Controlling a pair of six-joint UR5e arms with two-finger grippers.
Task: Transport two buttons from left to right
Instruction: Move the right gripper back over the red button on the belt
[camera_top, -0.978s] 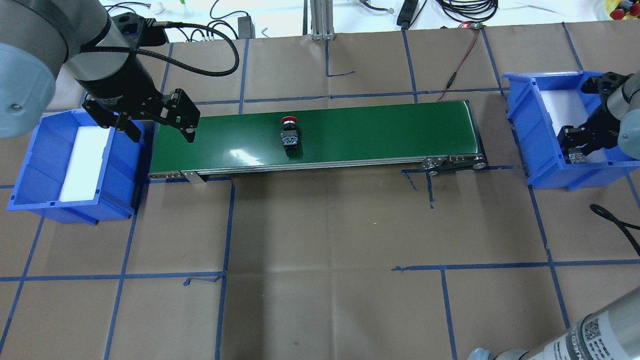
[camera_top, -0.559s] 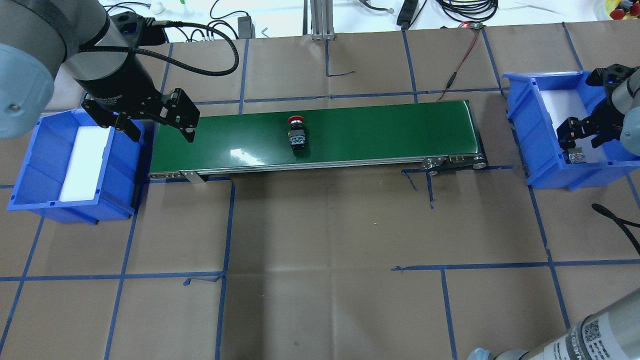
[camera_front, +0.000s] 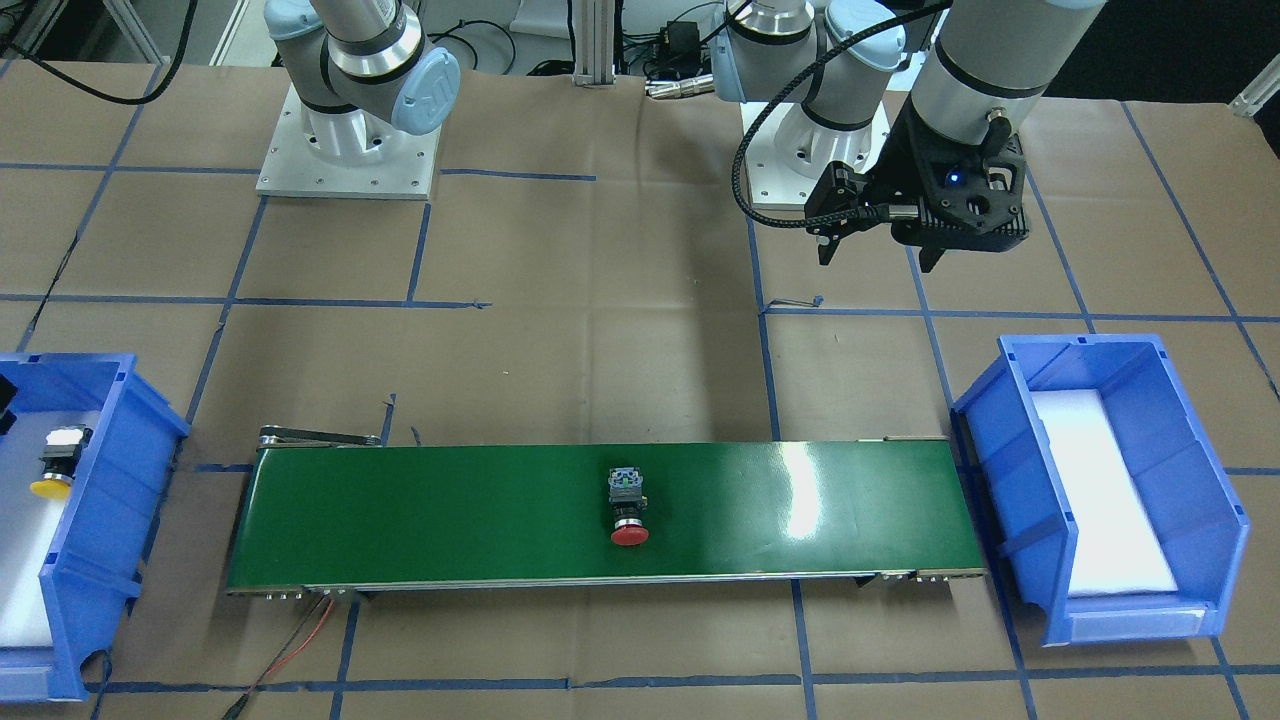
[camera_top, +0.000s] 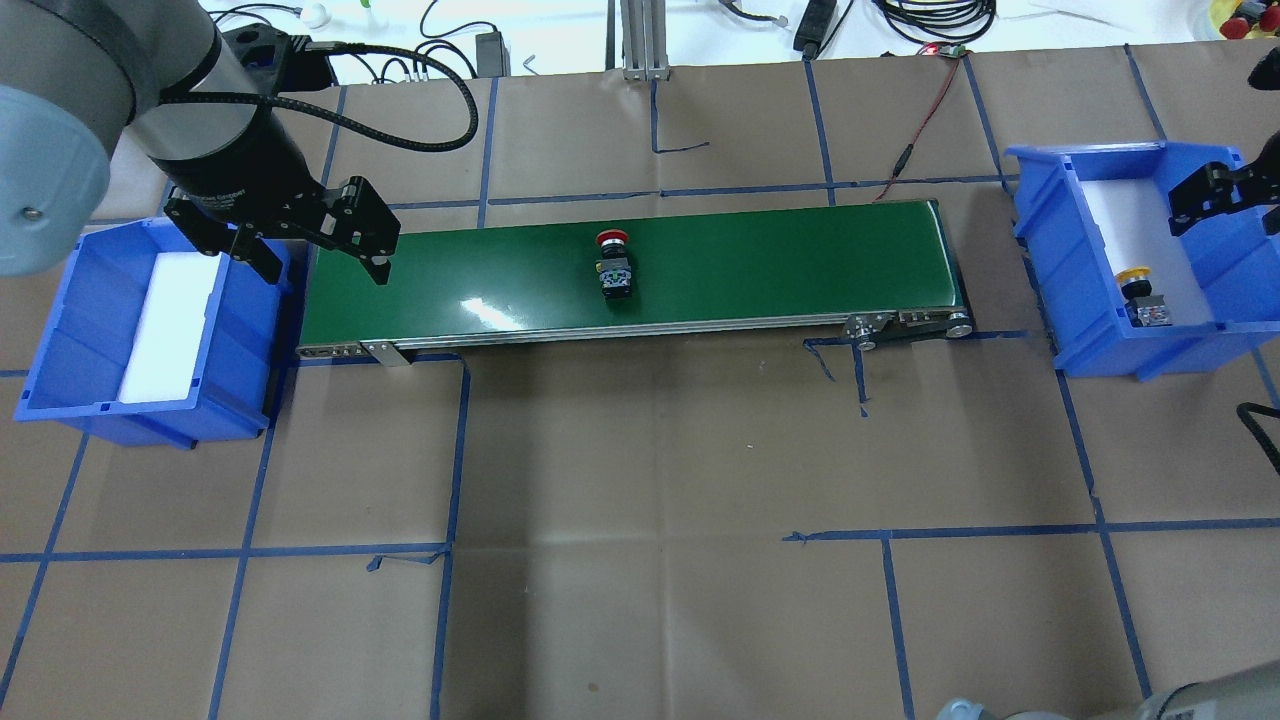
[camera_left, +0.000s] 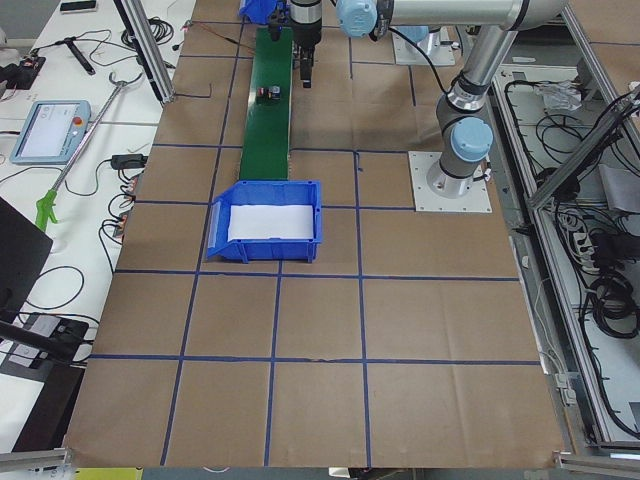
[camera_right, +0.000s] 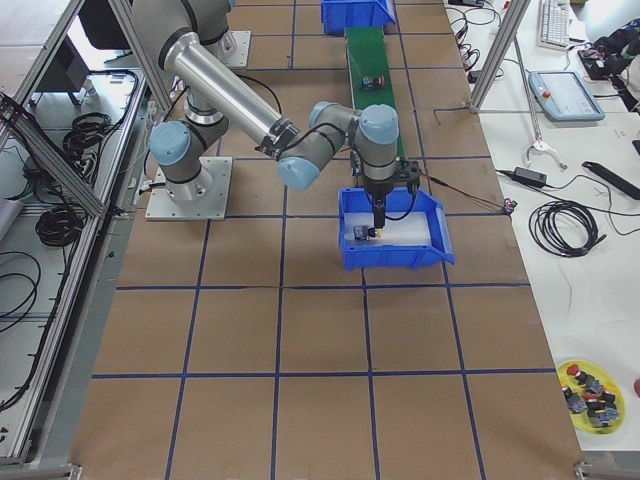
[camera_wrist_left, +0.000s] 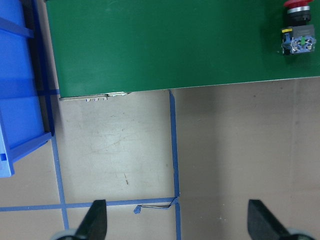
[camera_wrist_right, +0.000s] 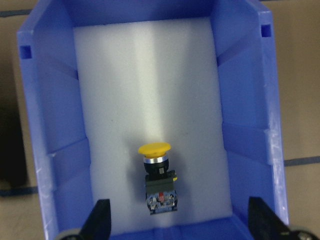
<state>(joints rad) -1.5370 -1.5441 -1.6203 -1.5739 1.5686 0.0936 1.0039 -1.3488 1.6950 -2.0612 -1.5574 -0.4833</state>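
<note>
I am standing at the robot's right end of the tabletop (camera_top: 650, 450). Closest to me is the right blue bin (camera_top: 1045, 260). The yellow button (camera_wrist_right: 159, 177) lies on its side on the white pad inside, near one end. The right end effector (camera_wrist_right: 180, 221) hangs above it with its fingers (camera_wrist_right: 101, 222) wide apart, holding nothing.

Farther along, the red button (camera_top: 613, 268) lies about halfway down the green belt (camera_top: 780, 270). I think that one comes next. The right arm should lift clear of the bin wall first, then wait at the belt's near end. It should grab the blocky body, not the round cap, which could slip. Then it should set the button down beside the yellow one, not on top.

At the far end, the left end effector (camera_top: 324, 270) hangs over the tabletop beside the belt's start, fingers apart and holding nothing. It should keep out of the way. Just past it is the left blue bin (camera_top: 70, 330).

From above, the right end effector is cut off at the edge. Its own camera shows only the fingertips. The red cap is cut off in the left wrist view. I cannot tell if the belt is running.
</note>
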